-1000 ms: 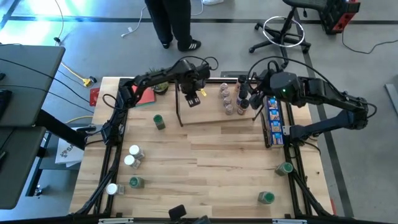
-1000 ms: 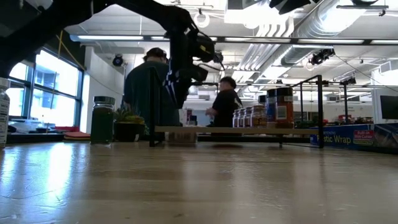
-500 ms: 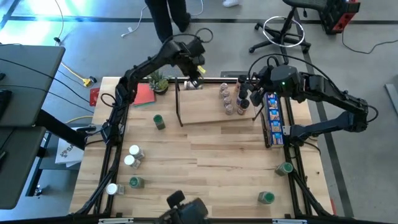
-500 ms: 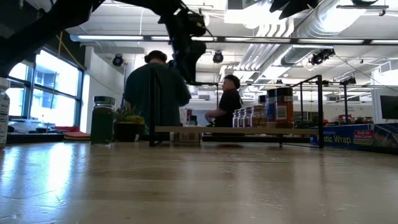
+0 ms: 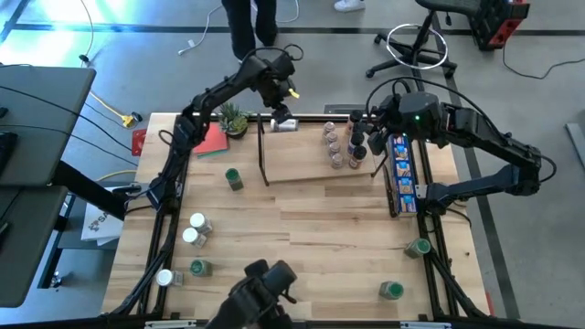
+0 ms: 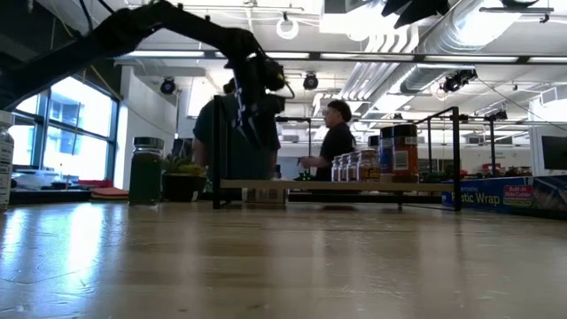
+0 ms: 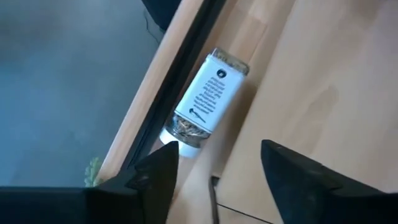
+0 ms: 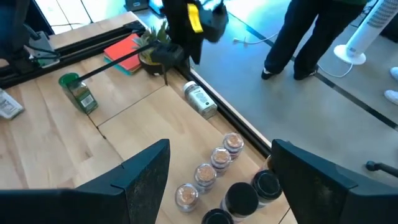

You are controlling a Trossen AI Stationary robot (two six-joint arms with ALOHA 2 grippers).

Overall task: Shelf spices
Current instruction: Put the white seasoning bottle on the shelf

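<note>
Left wrist view shows the left gripper [image 7: 214,165] spread open and empty above a white-labelled jar [image 7: 204,101] lying on its side on the table behind the shelf [image 7: 298,74].

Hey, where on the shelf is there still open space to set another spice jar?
The shelf is bare from its left end across its middle to the standing jars at the right end, which is crowded.

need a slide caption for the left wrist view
Left gripper open above a white-labelled spice jar lying on its side on the table behind the shelf.
</note>
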